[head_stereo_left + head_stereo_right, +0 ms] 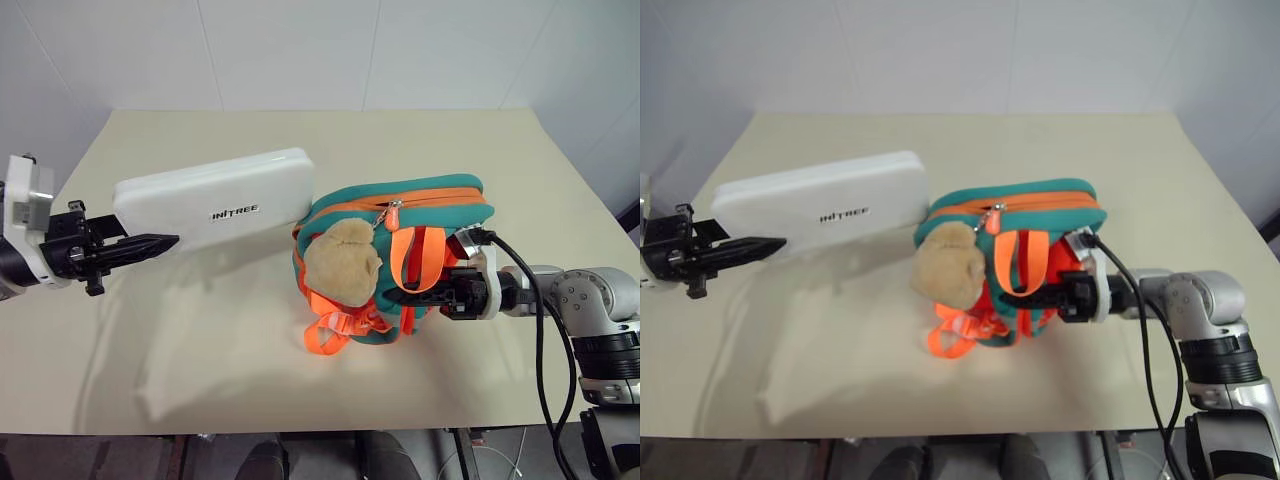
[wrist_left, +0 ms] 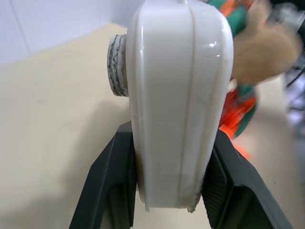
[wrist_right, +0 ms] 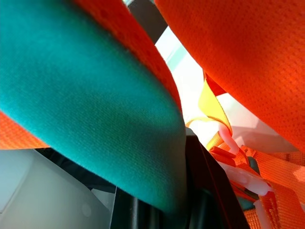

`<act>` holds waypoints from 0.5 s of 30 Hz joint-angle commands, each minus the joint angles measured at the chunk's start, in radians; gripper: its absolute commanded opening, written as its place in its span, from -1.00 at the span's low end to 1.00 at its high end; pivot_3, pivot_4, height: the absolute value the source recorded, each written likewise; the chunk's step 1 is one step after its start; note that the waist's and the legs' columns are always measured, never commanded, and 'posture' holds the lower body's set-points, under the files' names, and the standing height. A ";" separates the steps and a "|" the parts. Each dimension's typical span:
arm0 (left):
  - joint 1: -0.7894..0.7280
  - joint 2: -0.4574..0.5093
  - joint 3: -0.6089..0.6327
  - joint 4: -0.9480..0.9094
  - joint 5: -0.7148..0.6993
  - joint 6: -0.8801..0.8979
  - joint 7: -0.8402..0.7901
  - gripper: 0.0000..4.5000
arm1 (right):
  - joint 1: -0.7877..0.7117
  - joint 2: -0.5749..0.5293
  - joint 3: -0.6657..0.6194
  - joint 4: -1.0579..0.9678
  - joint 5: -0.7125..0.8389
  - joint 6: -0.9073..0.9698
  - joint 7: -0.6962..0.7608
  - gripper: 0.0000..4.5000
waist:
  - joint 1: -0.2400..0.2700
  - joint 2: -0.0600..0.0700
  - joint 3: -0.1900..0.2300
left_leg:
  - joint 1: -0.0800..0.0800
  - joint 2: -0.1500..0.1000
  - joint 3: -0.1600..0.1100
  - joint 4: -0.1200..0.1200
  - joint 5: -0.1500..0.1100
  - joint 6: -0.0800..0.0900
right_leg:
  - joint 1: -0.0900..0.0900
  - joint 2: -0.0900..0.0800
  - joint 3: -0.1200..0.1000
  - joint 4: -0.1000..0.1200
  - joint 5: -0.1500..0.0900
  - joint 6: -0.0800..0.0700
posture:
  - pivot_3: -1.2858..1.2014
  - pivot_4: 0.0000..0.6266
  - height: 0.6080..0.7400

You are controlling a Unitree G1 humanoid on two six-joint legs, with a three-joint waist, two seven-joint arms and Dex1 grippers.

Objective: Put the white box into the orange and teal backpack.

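The white box (image 1: 215,200) hangs tilted above the beige table (image 1: 200,350). My left gripper (image 1: 160,242) is shut on its left end, and the left wrist view shows the black fingers (image 2: 112,181) clamping both flat faces of the box (image 2: 181,95). The box's right end reaches the upper left edge of the orange and teal backpack (image 1: 420,205), which lies at the table's middle with a tan plush toy (image 1: 342,262) in front. My right gripper (image 1: 440,290) is shut on the backpack's right side, with a teal strap (image 3: 86,95) between its fingers.
A black cable (image 1: 530,300) loops from my right wrist off the table's right side. Loose orange webbing (image 1: 335,330) trails from the backpack toward the front edge. A white wall stands behind the table's far edge.
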 commanded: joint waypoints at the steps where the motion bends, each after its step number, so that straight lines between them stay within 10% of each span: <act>1: -0.022 -0.009 0.015 -0.018 -0.004 -0.027 -0.024 -0.37 | -0.009 0.003 -0.013 -0.007 0.000 -0.003 0.009 -0.77 | -0.001 0.000 0.000 | 0.000 0.000 0.000 0.000 0.000 0.000 | 0.000 0.000 0.000 0.000 0.000 0.000 | 0.03 -0.52 1.00; 15: -0.022 -0.053 0.171 -0.150 -0.267 0.208 0.109 -0.37 | -0.037 0.017 0.013 0.029 -0.037 -0.019 0.038 -0.77 | -0.003 0.000 0.000 | 0.000 0.000 0.000 0.001 -0.001 0.001 | 0.000 0.000 -0.001 0.001 0.000 0.001 | 0.03 -0.52 1.00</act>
